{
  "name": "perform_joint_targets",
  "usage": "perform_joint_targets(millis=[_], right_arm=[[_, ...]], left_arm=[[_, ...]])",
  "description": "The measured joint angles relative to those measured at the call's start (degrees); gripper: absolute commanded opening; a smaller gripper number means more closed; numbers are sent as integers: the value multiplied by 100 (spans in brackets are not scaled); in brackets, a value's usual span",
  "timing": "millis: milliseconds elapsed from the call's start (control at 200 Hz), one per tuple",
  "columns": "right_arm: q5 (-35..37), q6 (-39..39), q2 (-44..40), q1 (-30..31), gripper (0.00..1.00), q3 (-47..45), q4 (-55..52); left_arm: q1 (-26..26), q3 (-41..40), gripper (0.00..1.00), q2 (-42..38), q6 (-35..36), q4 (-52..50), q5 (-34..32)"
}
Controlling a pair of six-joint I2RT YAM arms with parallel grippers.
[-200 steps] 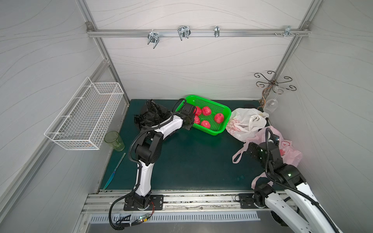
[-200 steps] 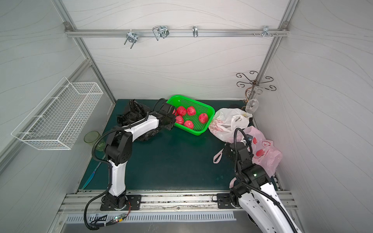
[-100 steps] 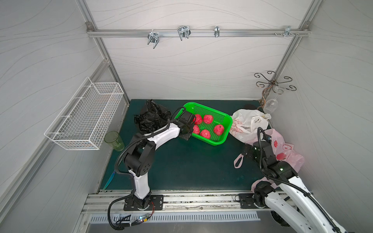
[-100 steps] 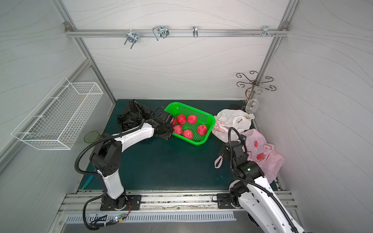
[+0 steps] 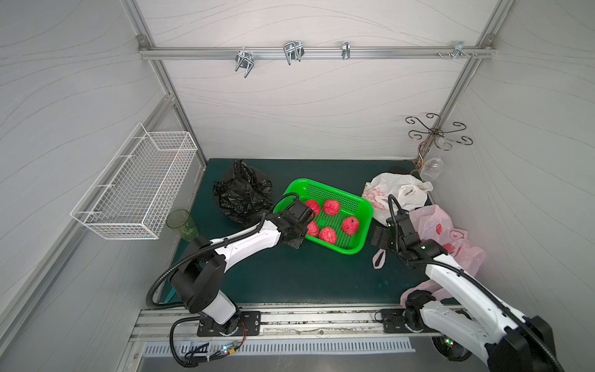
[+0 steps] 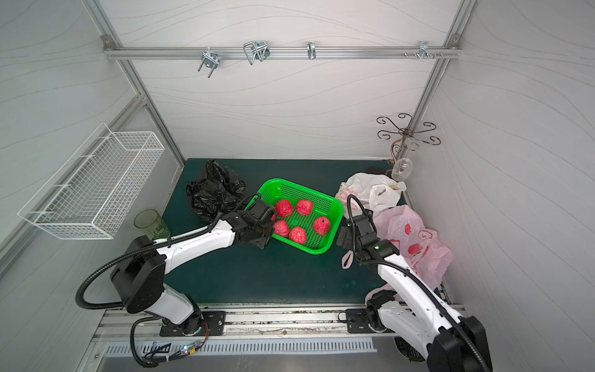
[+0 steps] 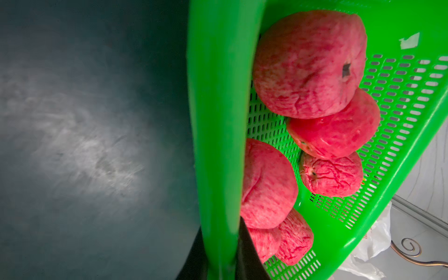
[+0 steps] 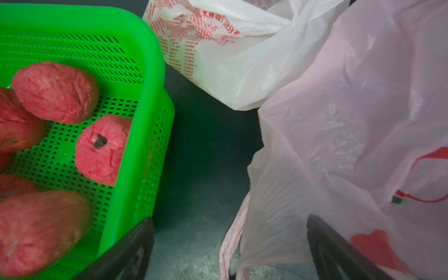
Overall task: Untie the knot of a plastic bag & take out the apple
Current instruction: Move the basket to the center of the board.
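My dark green table (image 5: 322,277) carries a crumpled black bag (image 5: 241,196) back left, a green basket (image 5: 346,249) mid-table, a white bag (image 5: 402,193) and pink bag (image 5: 431,222) on my right, and a green cup (image 5: 182,224) at the left edge.

The left arm (image 5: 244,244) stretches low to the green basket (image 5: 352,250), and its left gripper (image 7: 221,254) is clamped on the basket's rim. The right gripper (image 8: 230,242) hangs just beside the basket's opposite side, jaws spread wide, holding nothing

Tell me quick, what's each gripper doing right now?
Left gripper: closed on the green basket rim.
Right gripper: open, holding nothing.
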Motion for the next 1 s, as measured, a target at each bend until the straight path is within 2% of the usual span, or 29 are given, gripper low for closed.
perform_joint_targets(millis=[120,220,310,445,535,600,670,815,915,1000], right_arm=[[-201,-2,94,0,99,247,133],[-302,0,101,0,99,326,251],[-343,2,177,0,99,361,282],[-385,7,437,0,99,376,295],[-400,15,581,0,99,376,304],[-407,33,662,0,99,387,330],[-439,50,780,0,99,468,341],[-557,116,1086,2,99,684,459],[-643,173,1261,7,99,748,540],[-684,181,1360,9,99,763,566]], left_arm=[[-260,-446,22,-476,-142,0,-50],[-407,-691,46,-765,-264,-83,13],[-503,-846,59,-1021,-299,-192,48],[-551,-979,60,-1508,-297,-319,13],[-549,-1060,62,-2044,-114,-446,-262],[-474,-1143,68,-2588,208,-468,-529],[-173,-1266,76,-3209,715,-417,-686],[999,-1733,82,-4153,2358,-52,-702],[1679,-2122,82,-4312,3563,326,-483],[1917,-2262,82,-4024,4413,597,-234]])
